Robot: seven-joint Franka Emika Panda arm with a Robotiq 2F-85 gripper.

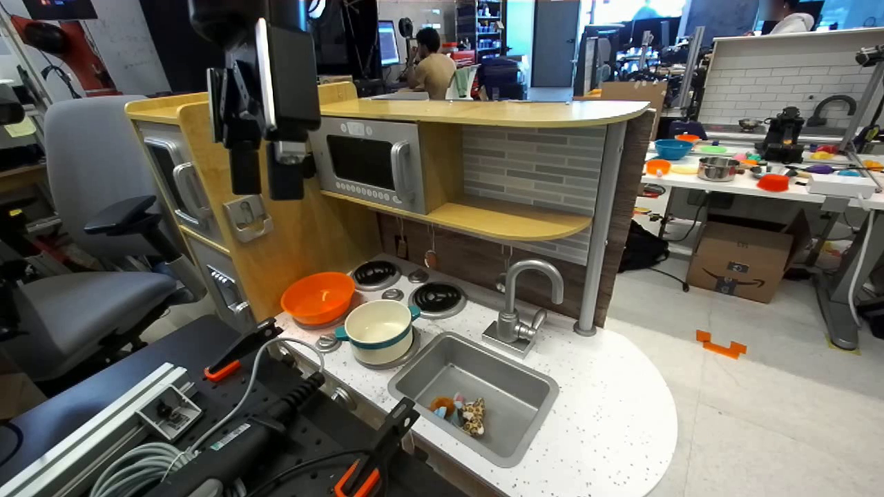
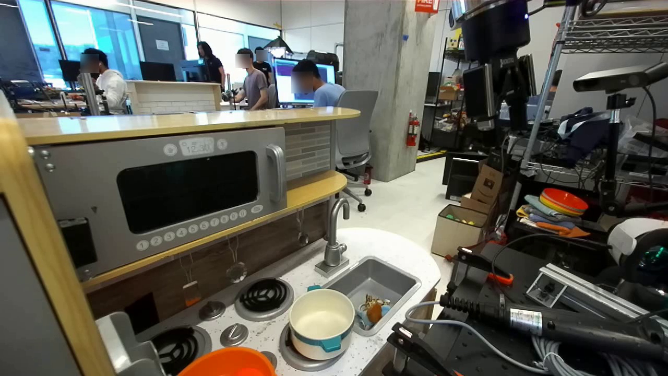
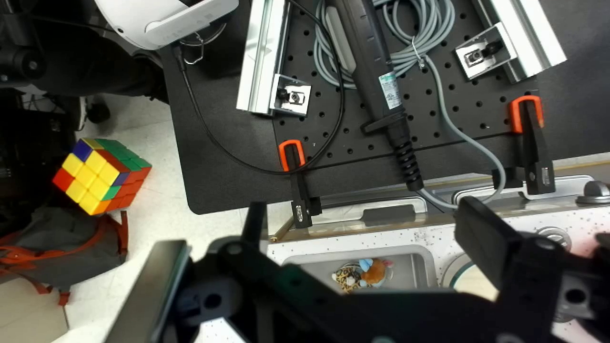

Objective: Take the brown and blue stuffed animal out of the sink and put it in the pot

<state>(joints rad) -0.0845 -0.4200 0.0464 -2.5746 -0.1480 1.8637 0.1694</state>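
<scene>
Black fingers (image 3: 486, 243) parted wide, I see the brown-and-blue plush toy (image 3: 374, 272) in the rectangular grey-metal sink (image 1: 516, 400) near the white counter's (image 1: 615, 407) front edge.

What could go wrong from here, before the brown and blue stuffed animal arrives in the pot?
The claw might grab the leopard-spotted toy as well, because it lies right beside the brown and blue stuffed animal. Both lie close to a wall of the sink, so the claw could bump its rim. A sloppy release could land it in the orange bowl next to the pot.
</scene>
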